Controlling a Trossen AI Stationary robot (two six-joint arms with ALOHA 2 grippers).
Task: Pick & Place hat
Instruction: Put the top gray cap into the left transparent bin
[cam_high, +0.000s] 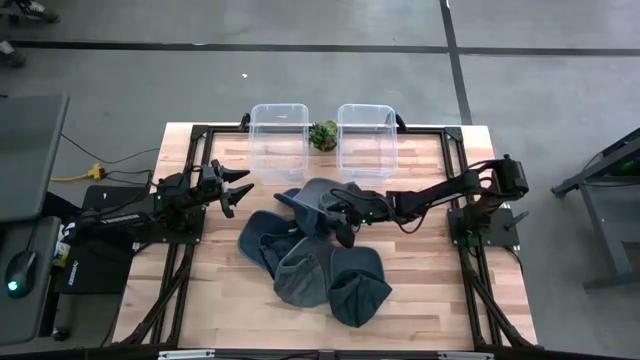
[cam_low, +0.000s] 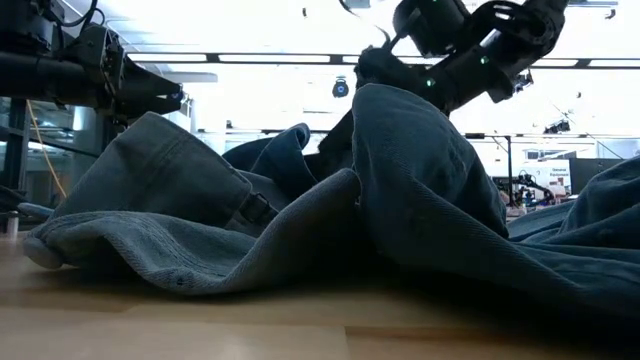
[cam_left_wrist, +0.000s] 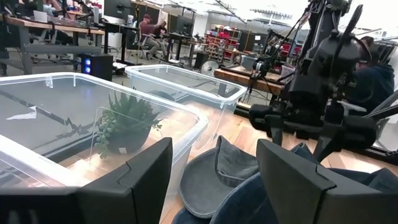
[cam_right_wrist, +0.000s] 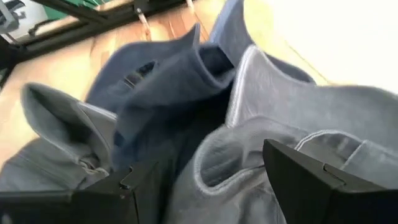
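On my left, the left gripper (cam_high: 238, 187) hangs with fingers spread apart, clear of the denim hats (cam_high: 315, 255) heaped mid-table. To the right, the right gripper (cam_high: 340, 222) sits over the pile's far edge, fingers spread, holding nothing.

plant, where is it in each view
High view: the plant sits at the table's far edge, between the two bins.
Low view: not in it; hats fill the picture.
Left wrist view: the plant shows through the near bin's clear wall.
Right wrist view: not in it.
Shared landmark: the left bin, the near one in the left wrist view.
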